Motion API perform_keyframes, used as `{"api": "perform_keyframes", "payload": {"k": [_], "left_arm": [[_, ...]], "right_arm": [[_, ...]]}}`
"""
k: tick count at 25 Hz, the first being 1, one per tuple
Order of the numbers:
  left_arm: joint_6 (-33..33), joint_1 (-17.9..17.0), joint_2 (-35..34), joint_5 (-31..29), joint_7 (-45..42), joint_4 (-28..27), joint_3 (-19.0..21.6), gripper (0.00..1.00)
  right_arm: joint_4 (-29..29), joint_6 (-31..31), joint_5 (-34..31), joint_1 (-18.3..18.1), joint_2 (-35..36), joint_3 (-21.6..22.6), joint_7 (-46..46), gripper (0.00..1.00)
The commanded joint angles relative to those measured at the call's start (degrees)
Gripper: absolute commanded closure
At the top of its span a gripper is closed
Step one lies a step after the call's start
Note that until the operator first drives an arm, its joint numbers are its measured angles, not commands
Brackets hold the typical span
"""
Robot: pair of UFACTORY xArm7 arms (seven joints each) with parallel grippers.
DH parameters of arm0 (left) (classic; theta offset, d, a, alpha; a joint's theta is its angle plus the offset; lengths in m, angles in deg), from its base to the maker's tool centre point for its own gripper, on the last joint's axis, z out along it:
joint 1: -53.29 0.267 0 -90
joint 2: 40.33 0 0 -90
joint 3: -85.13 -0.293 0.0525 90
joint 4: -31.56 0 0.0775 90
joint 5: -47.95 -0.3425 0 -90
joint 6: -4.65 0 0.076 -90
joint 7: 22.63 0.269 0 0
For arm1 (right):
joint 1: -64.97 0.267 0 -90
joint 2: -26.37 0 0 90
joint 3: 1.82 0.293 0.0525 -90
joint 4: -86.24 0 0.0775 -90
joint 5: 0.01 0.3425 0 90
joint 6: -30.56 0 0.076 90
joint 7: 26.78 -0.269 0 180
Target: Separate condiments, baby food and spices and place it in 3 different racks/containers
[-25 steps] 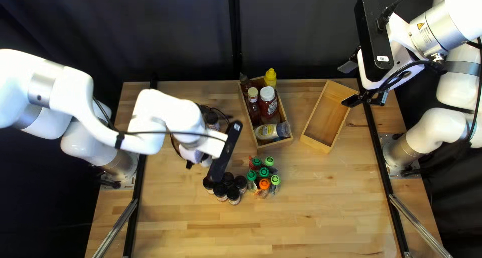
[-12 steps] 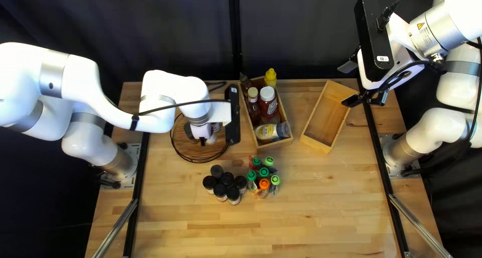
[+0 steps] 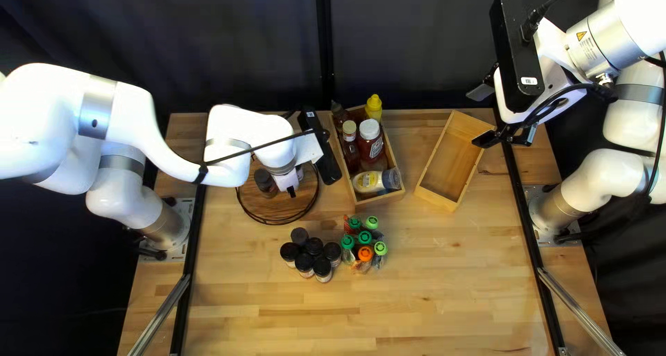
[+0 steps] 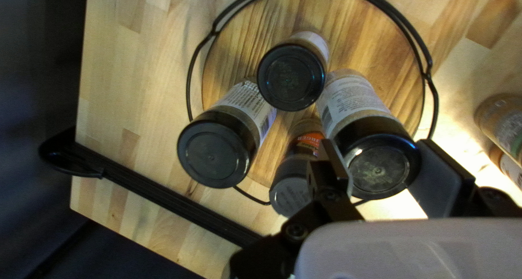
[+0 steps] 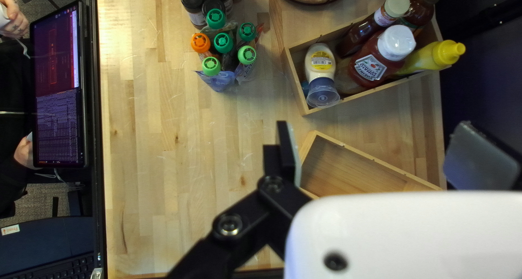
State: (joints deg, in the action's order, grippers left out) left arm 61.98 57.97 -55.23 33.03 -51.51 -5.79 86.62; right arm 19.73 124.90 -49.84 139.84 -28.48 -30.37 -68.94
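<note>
Well, past the near edge of the table (image 3: 416,307), you can see a person's hands (image 5: 15,21) beside a screen (image 5: 57,89). Left of centre, six black-capped jars (image 3: 322,266) stand bunched; just right of them sit six pouches (image 3: 365,253) with dark-green, light-green and orange caps. Farther back on the left, your left arm (image 3: 243,131) reaches over the round tray (image 3: 277,207), left gripper (image 3: 291,189) aimed down, its fingers clamped on an upright black-lidded jar (image 4: 380,167) at the tray. Three other jars (image 4: 215,155) stand on the tray around it. At far centre, the first wooden box (image 3: 378,201) holds a pale bottle (image 3: 368,182), two dark-red bottles, a white-capped ketchup bottle (image 3: 370,146) and a yellow bottle (image 3: 373,109). Right of it, a second wooden box (image 3: 451,162) lies askew. Your right arm (image 3: 603,37) hangs raised at far right, the fingers of its right gripper (image 3: 483,115) wide apart.
</note>
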Motion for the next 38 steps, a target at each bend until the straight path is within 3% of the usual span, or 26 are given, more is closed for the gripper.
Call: {"api": "perform_keyframes", "payload": {"k": [1, 3, 4, 5, 6, 7, 8, 16, 23, 30, 38], "left_arm": [[-0.5, -0.1, 0.2, 0.2, -0.9, 0.7, 0.2, 1.00], [-0.5, -0.2, 0.1, 0.4, -0.9, 0.8, 0.3, 0.98], [-0.3, -0.3, 0.0, 0.6, -0.7, 0.8, 0.3, 0.90], [-0.1, -0.4, -0.1, 0.8, -0.4, 0.7, 0.3, 0.70], [0.0, -0.5, -0.1, 0.9, -0.1, 0.7, 0.2, 0.35], [0.3, -0.6, -0.2, 1.2, 0.4, 0.5, 0.2, 0.13], [0.5, -0.7, -0.2, 1.4, 0.7, 0.4, 0.2, 0.00], [4.9, -2.4, -0.1, 3.7, 2.6, -2.9, 1.2, 0.00], [8.6, -9.2, -2.2, 10.0, 10.7, -5.0, 4.3, 0.00], [6.2, -15.5, -6.5, 14.6, 12.7, 0.0, 8.5, 0.00], [-2.6, -15.8, -6.7, 14.4, 1.2, 7.0, 12.7, 0.00]], "right_arm": [[0.0, 0.0, 0.0, 0.0, 0.0, 0.0, 0.0, 0.00], [0.0, 0.0, 0.0, 0.0, 0.0, 0.0, 0.0, 0.00], [0.0, 0.0, 0.0, 0.0, 0.0, 0.0, 0.0, 0.00], [0.0, 0.0, 0.0, 0.0, 0.0, 0.0, 0.0, 0.00], [0.0, 0.0, 0.0, 0.0, 0.0, 0.0, 0.0, 0.00], [0.0, 0.0, 0.0, 0.0, 0.0, 0.0, 0.0, 0.00], [0.0, 0.0, 0.0, 0.0, 0.0, 0.0, 0.0, 0.00], [0.0, 0.0, 0.0, 0.0, 0.0, 0.0, 0.0, 0.00], [0.0, 0.0, 0.0, 0.0, 0.0, 0.0, 0.0, 0.00], [0.0, 0.0, 0.0, 0.0, 0.0, 0.0, 0.0, 0.00], [0.0, 0.0, 0.0, 0.0, 0.0, 0.0, 0.0, 0.00]]}}
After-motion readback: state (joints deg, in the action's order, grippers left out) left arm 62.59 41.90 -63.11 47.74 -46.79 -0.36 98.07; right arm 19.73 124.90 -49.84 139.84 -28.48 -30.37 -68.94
